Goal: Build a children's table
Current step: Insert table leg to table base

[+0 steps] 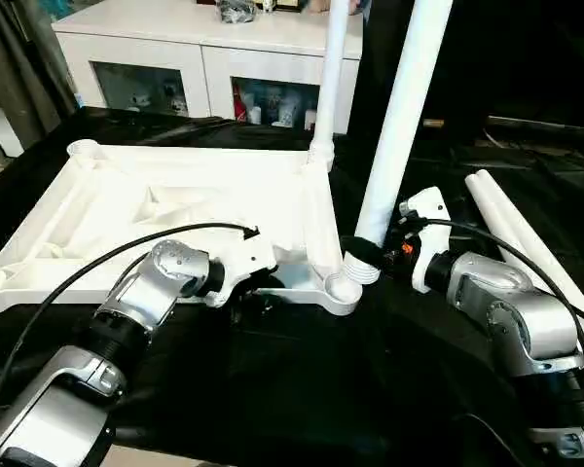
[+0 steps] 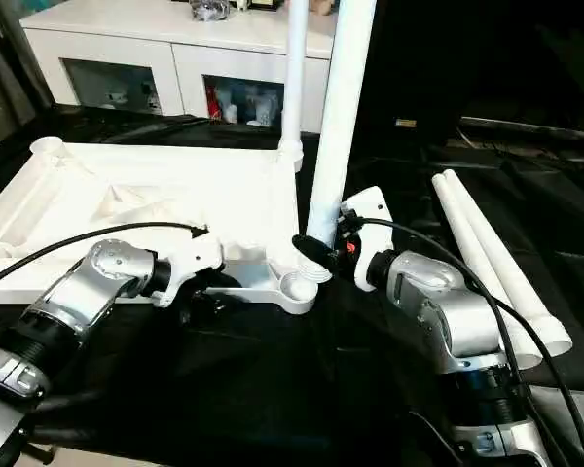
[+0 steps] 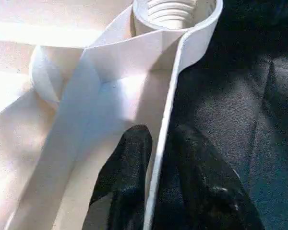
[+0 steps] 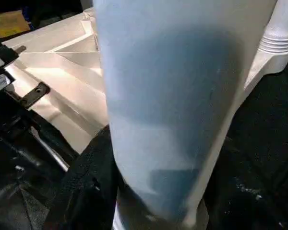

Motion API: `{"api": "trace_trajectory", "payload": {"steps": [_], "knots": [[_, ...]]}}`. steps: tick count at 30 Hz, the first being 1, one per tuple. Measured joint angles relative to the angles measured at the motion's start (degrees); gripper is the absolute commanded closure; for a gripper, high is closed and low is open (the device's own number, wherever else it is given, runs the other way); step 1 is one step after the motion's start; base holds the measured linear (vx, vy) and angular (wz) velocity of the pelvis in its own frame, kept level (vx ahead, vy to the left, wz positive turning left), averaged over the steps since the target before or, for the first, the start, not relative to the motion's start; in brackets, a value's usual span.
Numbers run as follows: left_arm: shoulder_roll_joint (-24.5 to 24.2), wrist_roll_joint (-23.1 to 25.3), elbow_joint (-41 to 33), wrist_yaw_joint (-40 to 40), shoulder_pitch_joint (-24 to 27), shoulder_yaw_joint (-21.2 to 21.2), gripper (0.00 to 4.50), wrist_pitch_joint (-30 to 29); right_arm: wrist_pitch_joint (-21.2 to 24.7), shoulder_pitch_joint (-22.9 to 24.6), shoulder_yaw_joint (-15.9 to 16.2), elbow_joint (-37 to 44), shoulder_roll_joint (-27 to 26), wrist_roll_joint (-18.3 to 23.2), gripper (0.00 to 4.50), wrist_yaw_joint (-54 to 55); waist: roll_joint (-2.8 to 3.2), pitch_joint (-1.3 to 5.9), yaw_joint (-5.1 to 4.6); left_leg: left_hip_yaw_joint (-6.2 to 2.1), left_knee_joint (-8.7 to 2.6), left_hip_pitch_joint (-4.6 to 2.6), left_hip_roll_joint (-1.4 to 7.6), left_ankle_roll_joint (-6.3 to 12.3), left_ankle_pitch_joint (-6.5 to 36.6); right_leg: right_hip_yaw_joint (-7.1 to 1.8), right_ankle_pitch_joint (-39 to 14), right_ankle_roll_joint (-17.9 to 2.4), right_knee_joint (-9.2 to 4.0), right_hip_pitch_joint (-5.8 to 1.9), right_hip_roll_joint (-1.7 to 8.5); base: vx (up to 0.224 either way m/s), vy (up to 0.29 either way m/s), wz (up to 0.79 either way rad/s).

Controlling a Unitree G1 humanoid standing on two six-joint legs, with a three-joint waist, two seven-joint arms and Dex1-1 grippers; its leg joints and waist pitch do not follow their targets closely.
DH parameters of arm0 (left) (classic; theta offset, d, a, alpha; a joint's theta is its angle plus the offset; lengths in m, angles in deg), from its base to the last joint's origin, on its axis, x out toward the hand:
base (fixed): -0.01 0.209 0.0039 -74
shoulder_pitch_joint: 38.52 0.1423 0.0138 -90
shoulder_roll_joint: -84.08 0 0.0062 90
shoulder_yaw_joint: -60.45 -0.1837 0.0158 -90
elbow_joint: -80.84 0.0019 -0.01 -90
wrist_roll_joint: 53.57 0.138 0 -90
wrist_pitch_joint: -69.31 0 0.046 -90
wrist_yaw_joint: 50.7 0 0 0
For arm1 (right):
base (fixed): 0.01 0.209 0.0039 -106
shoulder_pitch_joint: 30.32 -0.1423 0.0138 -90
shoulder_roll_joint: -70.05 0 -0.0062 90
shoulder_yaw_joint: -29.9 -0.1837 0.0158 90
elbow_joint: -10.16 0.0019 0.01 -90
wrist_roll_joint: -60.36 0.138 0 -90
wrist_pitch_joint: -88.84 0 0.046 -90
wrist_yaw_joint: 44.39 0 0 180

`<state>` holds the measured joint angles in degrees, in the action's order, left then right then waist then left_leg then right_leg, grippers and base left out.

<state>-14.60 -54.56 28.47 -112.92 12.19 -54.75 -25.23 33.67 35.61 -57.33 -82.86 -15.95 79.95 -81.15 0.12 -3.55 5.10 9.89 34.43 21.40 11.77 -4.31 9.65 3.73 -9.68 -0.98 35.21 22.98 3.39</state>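
near the corner socket (image 1: 343, 288), the tabletop (image 1: 175, 209) rim is pinched by the left hand (image 3: 156, 158) for steadiness while a leg (image 1: 401, 126) is clasped upright by the right hand (image 1: 375, 255).

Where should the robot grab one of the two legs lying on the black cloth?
Probably around the middle of the nearer loose leg, coming from above. It is a long round tube lying flat on the cloth, so jaws set across its width would close on both sides, and a middle grip should keep it balanced. The second leg lies close beside it.
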Motion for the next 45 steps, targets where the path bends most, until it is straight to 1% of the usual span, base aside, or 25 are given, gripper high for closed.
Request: {"api": "trace_trajectory", "payload": {"steps": [4,6,8,10,13,14,16,21,22,23,25,29,34,35,37,39,42,45], "knots": [[0.16,0.51,1.43,-0.46,-0.67,0.11,3.8,0.99,0.01,0.0,0.01,0.02,0.02,0.02,2.57,-0.11,0.01,-0.01,0.0,0.0,0.0,0.0,0.0,0.0,0.0,-0.01,0.0,0.0,-0.01,0.0,0.0,0.0,0.0,0.0],[0.17,0.7,1.6,-0.77,-0.8,0.14,4.14,1.11,0.01,0.0,0.02,0.02,0.11,0.02,2.57,-0.21,0.02,-0.01,0.01,0.01,0.0,0.0,-0.01,0.0,0.0,-0.02,0.01,-0.01,-0.03,0.0,0.0,0.0,0.0,0.0],[0.29,0.75,2.0,-1.49,-0.97,0.14,4.16,1.64,0.01,0.0,0.04,0.02,0.29,0.02,2.57,-0.65,0.03,-0.01,0.01,0.02,0.0,0.0,-0.01,0.0,0.0,-0.03,0.01,-0.02,-0.06,0.0,0.0,0.0,0.0,0.0],[0.75,0.73,2.23,-1.81,-1.09,0.15,4.3,1.86,0.01,0.0,0.11,0.03,0.3,0.03,2.57,-0.83,0.03,-0.01,-0.15,0.03,0.0,0.01,-0.01,0.01,0.0,-0.04,0.02,-0.03,-0.07,0.01,0.0,0.0,0.0,0.0],[0.9,0.6,1.96,-2.36,-1.13,0.22,4.39,0.75,0.01,0.0,0.17,0.03,0.43,0.03,2.57,-1.2,0.12,0.02,-0.42,0.02,-0.03,-0.04,-0.01,0.0,0.01,-0.04,0.01,-0.04,-0.07,0.04,-0.01,0.0,0.0,0.0],[0.89,0.6,1.81,-2.34,-1.13,0.36,4.48,-0.23,0.03,-0.01,0.18,0.03,0.46,0.03,2.57,-1.22,0.26,0.07,-0.49,0.02,-0.04,-0.05,-0.01,0.0,0.01,-0.04,0.01,-0.05,-0.07,0.04,-0.01,0.0,0.0,0.0],[0.72,0.64,-0.27,-1.57,-0.69,0.75,4.5,-4.18,0.54,-0.02,0.25,0.07,0.44,0.1,2.57,-1.24,0.35,0.07,-0.62,0.03,-0.07,-0.07,-0.01,0.0,0.01,-0.04,0.0,-0.06,-0.05,0.04,-0.01,0.0,0.0,0.0],[0.85,-0.25,-12.0,4.11,4.52,3.9,4.5,-17.13,3.9,0.2,0.3,0.95,0.55,1.68,2.57,-2.04,0.39,0.05,-1.63,0.03,-0.09,-0.11,-0.01,0.0,0.01,-0.04,-0.01,-0.07,-0.06,0.04,-0.01,0.0,0.0,0.0],[0.81,-0.39,-13.27,4.49,5.18,4.16,4.5,-18.23,3.94,0.35,0.3,1.03,0.6,1.94,2.57,-2.26,0.39,0.04,-1.71,0.03,-0.09,-0.11,-0.01,0.0,0.01,-0.04,-0.02,-0.07,-0.06,0.05,-0.01,0.0,0.0,0.0],[0.72,-0.57,-16.8,5.39,6.98,4.54,4.5,-20.58,3.97,1.15,0.26,1.37,0.91,2.44,2.57,-2.74,0.39,0.05,-1.7,0.03,-0.09,-0.11,-0.01,0.0,0.01,-0.03,-0.06,-0.06,-0.06,0.05,-0.01,0.0,0.0,0.0],[0.49,-0.65,-20.28,6.24,9.15,4.96,4.5,-21.41,3.98,1.43,0.32,1.17,0.9,2.5,2.57,-3.19,0.34,0.02,-1.66,0.03,-0.11,-0.09,-0.01,0.01,0.01,-0.02,-0.07,-0.05,-0.07,0.06,-0.01,0.0,0.0,0.0],[0.02,-0.28,-23.77,6.23,11.91,4.93,4.5,-19.15,3.71,0.11,1.34,-0.63,0.31,2.19,2.57,-3.69,0.35,0.03,-1.4,0.03,-0.13,-0.09,-0.01,0.0,0.01,-0.02,-0.23,0.23,-0.06,0.06,-0.01,0.0,0.0,0.0],[-0.57,0.77,-26.04,6.24,13.91,4.29,4.5,-16.43,3.14,-1.28,2.17,-2.31,0.14,1.87,2.57,-4.25,0.38,0.04,-0.98,0.03,-0.16,-0.09,-0.02,0.0,0.01,-0.03,-0.24,0.25,-0.06,0.07,0.0,0.0,0.0,0.0],[-0.63,0.76,-26.54,6.2,14.29,4.28,4.22,-16.43,3.02,-1.38,2.18,-2.54,0.11,1.82,2.57,-4.48,0.38,0.04,-0.79,0.04,-0.17,-0.09,-0.03,0.0,0.01,-0.03,-0.24,0.25,-0.05,0.07,0.0,0.0,0.0,0.0],[-0.54,0.55,-26.65,6.32,14.39,4.44,3.93,-16.02,2.97,-1.64,2.19,-2.92,-0.07,1.65,2.57,-4.66,0.37,0.04,-0.54,0.04,-0.18,-0.08,-0.02,0.0,0.01,-0.03,-0.25,0.26,-0.05,0.08,0.0,0.0,0.0,0.0],[0.25,-0.46,-27.27,6.49,14.46,5.18,3.9,-14.65,2.87,-2.18,2.25,-3.55,-0.24,1.48,2.57,-4.77,0.21,0.05,-0.14,0.03,-0.16,-0.05,-0.02,0.0,0.0,-0.02,-0.24,0.25,-0.07,0.09,0.0,0.0,0.0,0.0],[-0.05,-0.51,-27.94,6.47,14.44,5.2,3.63,-14.7,2.44,-2.93,2.3,-3.87,-0.39,1.32,2.57,-4.93,0.13,0.09,-0.12,0.05,-0.16,-0.06,-0.02,0.0,0.01,-0.04,-0.25,0.26,-0.08,0.07,0.0,0.0,0.0,0.0],[-0.85,-0.46,-27.94,6.32,14.45,5.26,3.6,-15.01,2.44,-2.92,2.3,-3.89,-0.39,1.25,2.57,-4.99,0.11,0.08,-0.07,0.05,-0.16,-0.05,-0.02,0.0,0.01,-0.04,-0.26,0.27,-0.08,0.08,0.0,0.0,0.0,0.0]]}}
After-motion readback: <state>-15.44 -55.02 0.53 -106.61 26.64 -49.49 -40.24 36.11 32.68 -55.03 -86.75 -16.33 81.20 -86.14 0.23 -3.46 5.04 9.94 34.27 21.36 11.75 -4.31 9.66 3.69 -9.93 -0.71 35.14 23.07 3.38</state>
